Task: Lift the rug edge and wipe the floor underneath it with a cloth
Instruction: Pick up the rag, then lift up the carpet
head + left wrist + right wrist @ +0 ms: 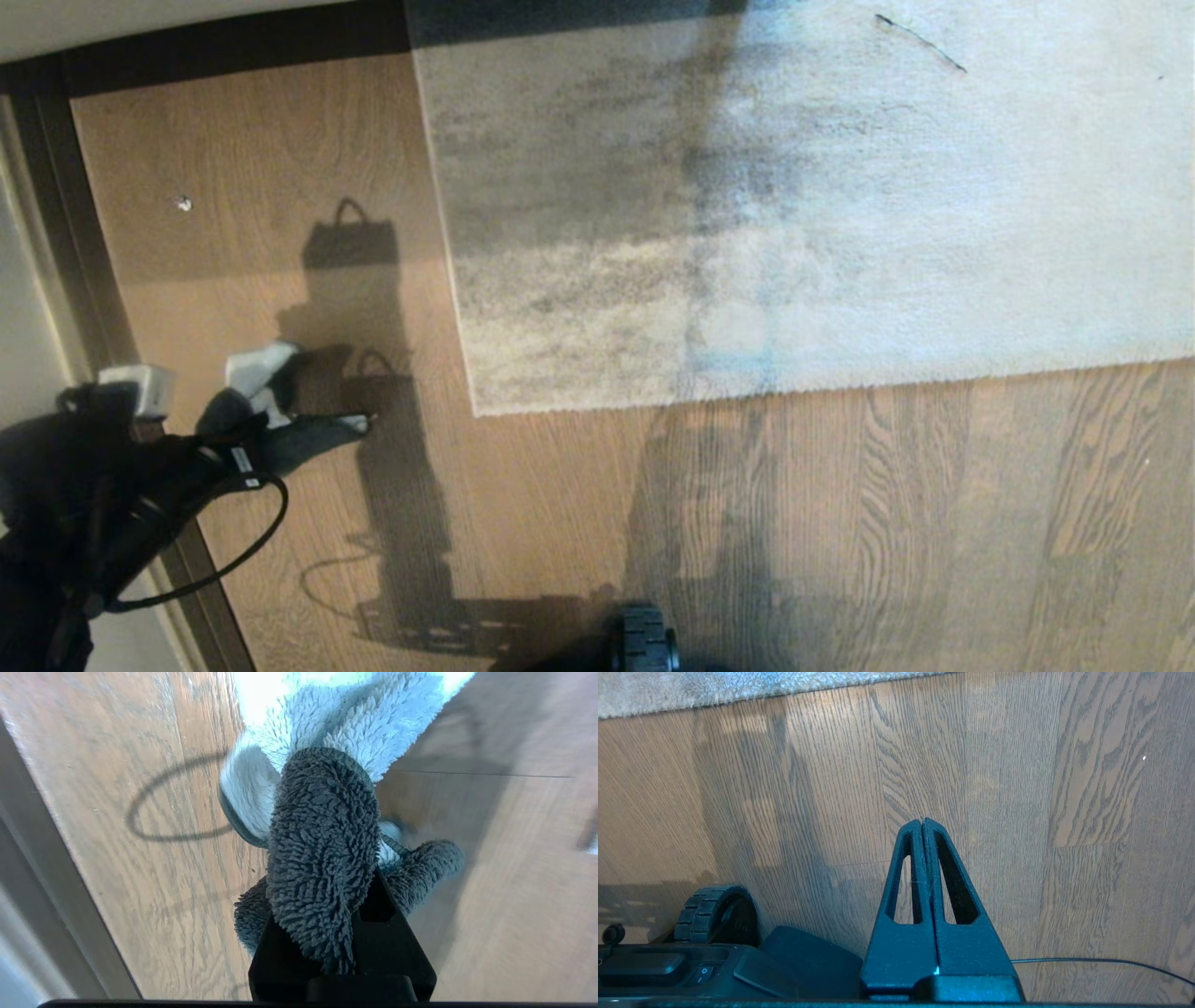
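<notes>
Two grippers have different jobs at this moment, and only one is working. At the far left of the head view, the left gripper [266, 411] has its fingers clamped on the cloth [261, 373], a small rag with a whitish part and a dark grey part. The left wrist view shows the dark pile bunched between the fingers [387, 933] while the pale part hangs above the floor [560, 523], close to the dark skirting strip [56, 233]. The grip looks deep enough, so the step in hand seems to be carrying the cloth toward the rug. To do it well, the arm should keep the loose pale end clear of the planks so it does not drag or snag.

Further right, the rug edge [747, 392] lies flat, its near-left corner [478, 409] well apart from the cloth. The rug is not lifted yet, so wiping cannot begin.

On the right, the right gripper [923, 826] hangs over bare planks with its fingers pressed together on nothing, near the robot's wheel [710, 914]. It is likely the one to raise the border, by the corner.
</notes>
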### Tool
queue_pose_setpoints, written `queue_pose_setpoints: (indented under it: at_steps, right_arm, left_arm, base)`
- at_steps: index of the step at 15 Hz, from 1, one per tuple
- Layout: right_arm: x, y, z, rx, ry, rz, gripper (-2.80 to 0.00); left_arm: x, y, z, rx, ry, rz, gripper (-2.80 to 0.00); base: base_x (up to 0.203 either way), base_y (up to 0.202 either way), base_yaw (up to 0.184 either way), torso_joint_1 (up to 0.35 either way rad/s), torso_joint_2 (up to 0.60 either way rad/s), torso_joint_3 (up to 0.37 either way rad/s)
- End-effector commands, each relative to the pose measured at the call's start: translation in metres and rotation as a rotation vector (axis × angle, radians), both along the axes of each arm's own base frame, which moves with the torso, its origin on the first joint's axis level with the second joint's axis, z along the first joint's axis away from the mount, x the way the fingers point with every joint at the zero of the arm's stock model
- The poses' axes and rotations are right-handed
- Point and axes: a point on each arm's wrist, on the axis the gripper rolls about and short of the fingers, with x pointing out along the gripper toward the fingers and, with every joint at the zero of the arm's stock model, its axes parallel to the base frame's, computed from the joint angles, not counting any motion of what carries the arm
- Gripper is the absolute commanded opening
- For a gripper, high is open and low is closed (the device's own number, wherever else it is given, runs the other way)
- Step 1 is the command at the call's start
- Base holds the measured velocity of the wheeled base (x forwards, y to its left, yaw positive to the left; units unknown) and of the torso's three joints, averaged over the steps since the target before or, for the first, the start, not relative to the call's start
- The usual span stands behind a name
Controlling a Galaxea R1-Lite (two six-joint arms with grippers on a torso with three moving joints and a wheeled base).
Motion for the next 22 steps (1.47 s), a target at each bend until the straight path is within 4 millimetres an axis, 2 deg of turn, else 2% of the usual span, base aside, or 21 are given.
queue_pose_setpoints:
  at_steps: [1,7,12,17,22]
  right_arm:
    - [0.000,0.000,0.000,0.000,0.001,0.001,-2.80]
    - [0.000,0.000,0.000,0.000,0.001,0.001,-2.80]
    - [0.000,0.000,0.000,0.000,0.000,0.001,-2.80]
    - [0.000,0.000,0.000,0.000,0.000,0.001,-2.80]
    - [0.000,0.000,0.000,0.000,0.001,0.001,-2.80]
  left_arm:
    - [-0.023,-0.005,0.017,0.010,-0.053,-0.003,-2.80]
    - [-0.057,-0.016,0.047,0.036,-0.186,-0.023,-2.80]
    - [-0.101,-0.025,0.060,0.046,-0.245,-0.036,-2.80]
    - [-0.140,-0.035,0.067,0.044,-0.260,-0.072,-2.80]
    - [-0.188,-0.047,0.059,0.032,-0.252,-0.146,-2.80]
  base:
    - [0.000,0.000,0.000,0.000,0.00,0.000]
    - [0.000,0.000,0.000,0.000,0.00,0.000]
    - [0.000,0.000,0.000,0.000,0.00,0.000]
    - [0.000,0.000,0.000,0.000,0.00,0.000]
    - [0.000,0.000,0.000,0.000,0.00,0.000]
